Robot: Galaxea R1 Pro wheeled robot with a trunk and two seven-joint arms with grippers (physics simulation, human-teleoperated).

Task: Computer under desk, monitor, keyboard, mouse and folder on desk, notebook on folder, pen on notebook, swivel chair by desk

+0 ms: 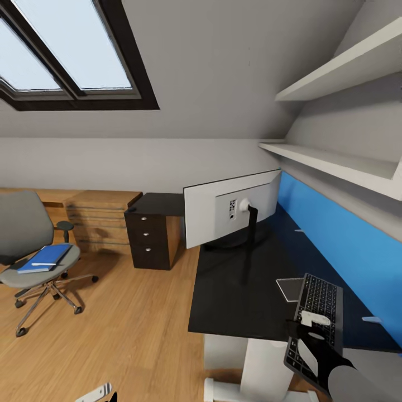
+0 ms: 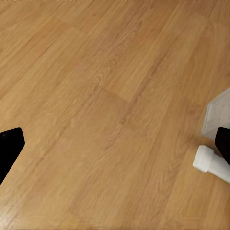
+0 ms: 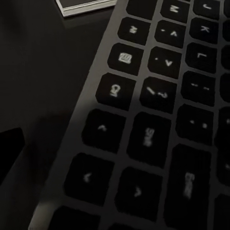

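A: Two grippers, status?
B: Our right gripper [image 1: 309,325] sits over the keyboard [image 1: 315,321] on the desk [image 1: 240,290]; grip state we can't tell. Left gripper [image 2: 115,143] spread wide over bare floor [image 2: 105,96].
A: Folder?
B: Folder [image 1: 44,258] on the swivel chair [image 1: 25,245], well away from both grippers.
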